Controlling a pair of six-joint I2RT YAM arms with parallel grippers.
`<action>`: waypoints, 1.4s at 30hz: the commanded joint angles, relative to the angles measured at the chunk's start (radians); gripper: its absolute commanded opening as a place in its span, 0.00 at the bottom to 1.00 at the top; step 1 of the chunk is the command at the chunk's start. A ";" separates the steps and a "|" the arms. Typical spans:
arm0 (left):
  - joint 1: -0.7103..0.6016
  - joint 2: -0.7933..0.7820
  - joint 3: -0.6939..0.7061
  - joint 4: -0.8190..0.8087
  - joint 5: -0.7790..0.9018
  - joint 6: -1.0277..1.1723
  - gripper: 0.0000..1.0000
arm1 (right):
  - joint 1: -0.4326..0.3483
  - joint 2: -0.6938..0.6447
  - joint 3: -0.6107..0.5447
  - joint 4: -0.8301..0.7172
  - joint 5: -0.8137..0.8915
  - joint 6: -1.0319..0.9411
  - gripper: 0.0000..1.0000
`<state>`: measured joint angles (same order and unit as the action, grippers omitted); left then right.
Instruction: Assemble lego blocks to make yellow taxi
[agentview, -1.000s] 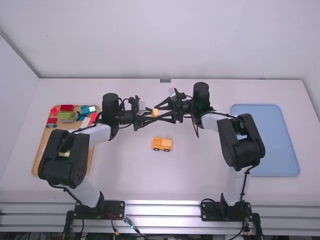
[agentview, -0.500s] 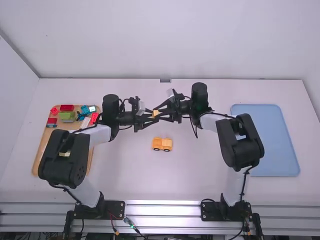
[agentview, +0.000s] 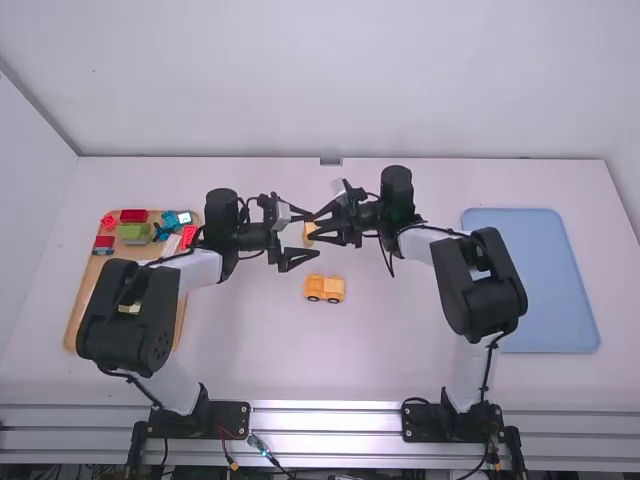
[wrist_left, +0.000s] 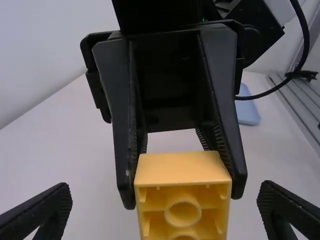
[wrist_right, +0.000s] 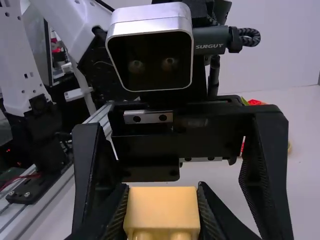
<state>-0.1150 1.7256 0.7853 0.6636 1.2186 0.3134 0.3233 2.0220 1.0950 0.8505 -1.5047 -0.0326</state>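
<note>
White table (agentview: 240, 350): pale surface, with plain pale walls behind and a metal rail (agentview: 325, 418) along the side nearest the arm bases.
Left gripper (agentview: 313, 234): released; fingers spread wide, one on each side of the yellow block, with space between them and it.
Right gripper (agentview: 312, 229): clenched on the yellow block, one finger against each of two opposite sides.
Yellow block (wrist_left: 183, 167): held off the table between the two arms; hollow face with round tubes towards the left wrist camera, studs visible in the right wrist view.
Yellow vehicle piece (agentview: 324, 287): resting on the table near the middle, on the camera's side of the grippers; dark wheels visible along its near side.
Wooden tray (agentview: 80, 305): at the table's left; carries a red block (agentview: 134, 215), a green block (agentview: 133, 231), turquoise pieces (agentview: 168, 220), a white piece with dark marking (agentview: 184, 217) and further red pieces; partly hidden by the left arm.
Blue tray (agentview: 535, 290): flat on the table at the right, beside the right arm.
</note>
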 joint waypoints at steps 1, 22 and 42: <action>-0.003 -0.019 -0.005 -0.002 0.004 0.005 0.99 | -0.005 0.003 0.023 0.002 -0.013 0.000 0.20; -0.001 -0.019 0.002 -0.282 -0.335 0.079 0.99 | -0.056 0.003 0.021 -0.335 0.417 -0.096 0.16; 0.093 -0.019 0.328 -0.966 -1.231 -0.260 0.99 | 0.146 0.003 0.399 -1.410 1.156 -0.631 0.04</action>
<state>-0.0570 1.7256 1.0821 -0.2874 0.1795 0.1959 0.4515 2.0224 1.4693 -0.5446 -0.4885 -0.5892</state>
